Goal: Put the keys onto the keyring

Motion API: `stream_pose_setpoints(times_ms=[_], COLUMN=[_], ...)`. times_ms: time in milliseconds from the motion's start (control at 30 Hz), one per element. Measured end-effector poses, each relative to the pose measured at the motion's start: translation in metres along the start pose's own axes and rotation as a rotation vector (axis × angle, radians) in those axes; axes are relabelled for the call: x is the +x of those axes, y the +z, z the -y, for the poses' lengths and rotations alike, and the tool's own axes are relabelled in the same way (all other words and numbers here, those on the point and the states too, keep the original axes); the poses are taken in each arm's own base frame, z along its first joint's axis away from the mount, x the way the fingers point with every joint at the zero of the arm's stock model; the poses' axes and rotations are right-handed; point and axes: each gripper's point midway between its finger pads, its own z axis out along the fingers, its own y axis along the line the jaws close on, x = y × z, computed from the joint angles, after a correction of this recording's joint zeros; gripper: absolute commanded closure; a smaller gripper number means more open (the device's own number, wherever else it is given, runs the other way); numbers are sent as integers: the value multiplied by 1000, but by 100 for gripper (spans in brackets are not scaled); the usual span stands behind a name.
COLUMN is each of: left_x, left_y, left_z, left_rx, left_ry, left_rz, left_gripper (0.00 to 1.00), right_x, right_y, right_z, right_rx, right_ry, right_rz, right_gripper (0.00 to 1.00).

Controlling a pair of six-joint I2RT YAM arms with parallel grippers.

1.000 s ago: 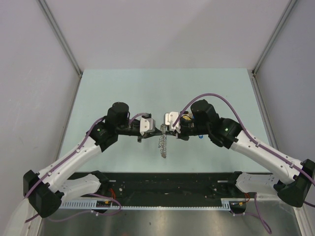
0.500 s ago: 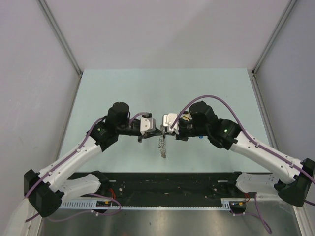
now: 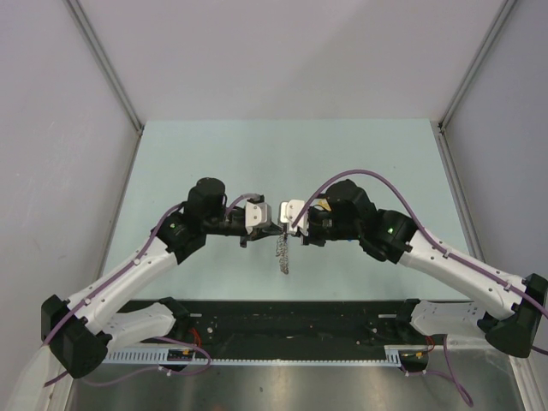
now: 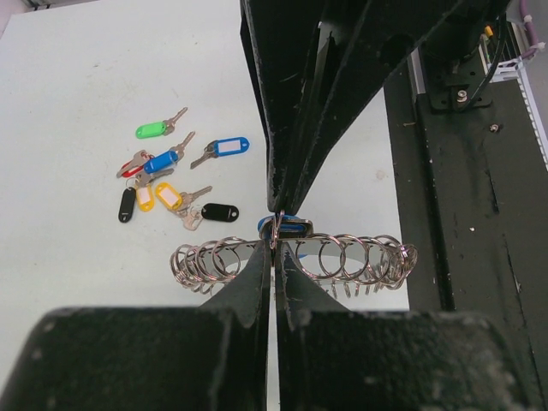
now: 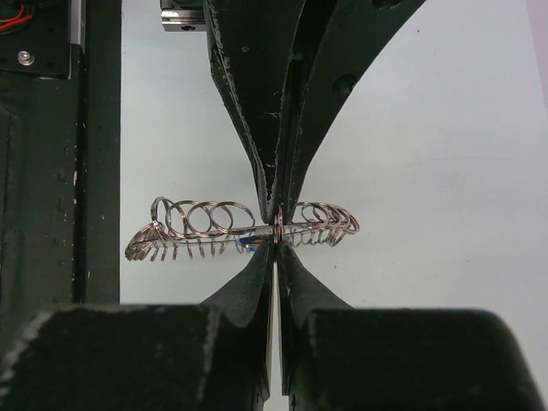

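Hanging over the desk (image 3: pixel 214 154), the keyring (image 4: pixel 368 257) is clamped by the closed left end effector (image 4: pixel 274 250) and met tip-to-tip by the closed right end effector (image 5: pixel 276 248).

A: Can anything cross the desk (image 3: pixel 257 154) midway?
B: No. Left hand (image 4: pixel 274 250) and right hand (image 5: pixel 276 248) meet tip to tip at the keyring (image 4: pixel 342 257). Keys (image 4: pixel 171 175) litter the far side below. Farther back is open.

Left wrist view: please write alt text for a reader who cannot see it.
Two pairs of shut black jaws meet tip to tip at a silvery metal keyring of wire loops, a blue key tag between them. Small loose keys with green, blue, yellow, black and red tags lie on the pale table.
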Motion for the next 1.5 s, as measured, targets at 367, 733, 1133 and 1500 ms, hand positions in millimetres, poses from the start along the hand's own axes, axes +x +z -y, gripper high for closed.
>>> stream_pose_setpoints(times_ms=[367,733,1133,1500], left_x=[0,-1,-12,-17], left_y=[0,0,1,4], left_z=[-5,-7,-11,-12], left_rx=[-26,-33,-45,-49], left_ry=[0,3,9,-12], left_rz=[-14,-18,27,59], left_gripper=[99,100,100,100], right_x=[0,-1,-8,-12], right_y=[0,-1,-16,-45], right_z=[4,6,16,24], right_rx=[36,53,100,152], right_ry=[-10,-15,24,115], right_rz=[-14,-18,19,116], right_gripper=[100,89,75,72])
